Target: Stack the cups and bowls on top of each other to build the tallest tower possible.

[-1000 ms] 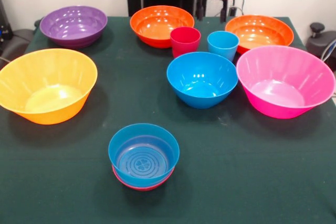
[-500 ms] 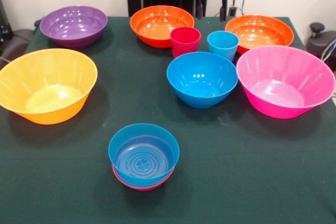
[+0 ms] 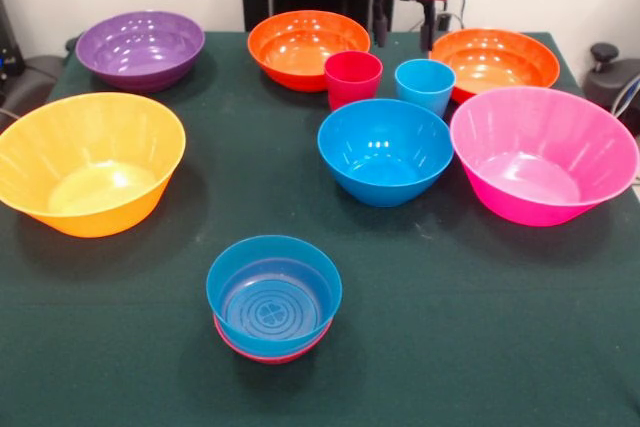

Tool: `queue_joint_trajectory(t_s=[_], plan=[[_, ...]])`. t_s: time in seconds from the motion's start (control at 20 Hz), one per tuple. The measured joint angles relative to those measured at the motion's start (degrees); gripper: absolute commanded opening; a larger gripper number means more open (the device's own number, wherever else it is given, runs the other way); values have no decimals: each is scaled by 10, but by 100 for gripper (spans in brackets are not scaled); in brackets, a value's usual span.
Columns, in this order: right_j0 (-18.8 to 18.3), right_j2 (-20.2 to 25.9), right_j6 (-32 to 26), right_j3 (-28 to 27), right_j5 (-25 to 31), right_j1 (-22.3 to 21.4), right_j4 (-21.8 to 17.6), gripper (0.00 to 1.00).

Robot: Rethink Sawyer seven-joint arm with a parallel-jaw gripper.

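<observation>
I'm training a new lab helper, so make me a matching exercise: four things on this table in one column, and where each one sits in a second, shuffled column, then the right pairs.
Front view.

Things
1. purple bowl
2. pink bowl
3. small blue bowl
4. red cup

Places
A. nested in a small red bowl, at the near edge
B. far left corner of the table
C. right side, beside the mid-sized blue bowl
D. just left of the light blue cup

Pairs: 1-B, 2-C, 3-A, 4-D
</observation>
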Motion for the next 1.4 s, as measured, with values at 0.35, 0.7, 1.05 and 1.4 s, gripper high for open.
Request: queue_joint_trajectory(t_s=[0.35, 0.7, 1.05, 1.4], plan=[[7, 0, 2, -10, -3, 13, 20, 100], [26, -1, 16, -20, -22, 42, 34, 100], [40, -7, 46, -20, -49, 60, 35, 100], [52, -12, 69, -20, -58, 70, 34, 100]])
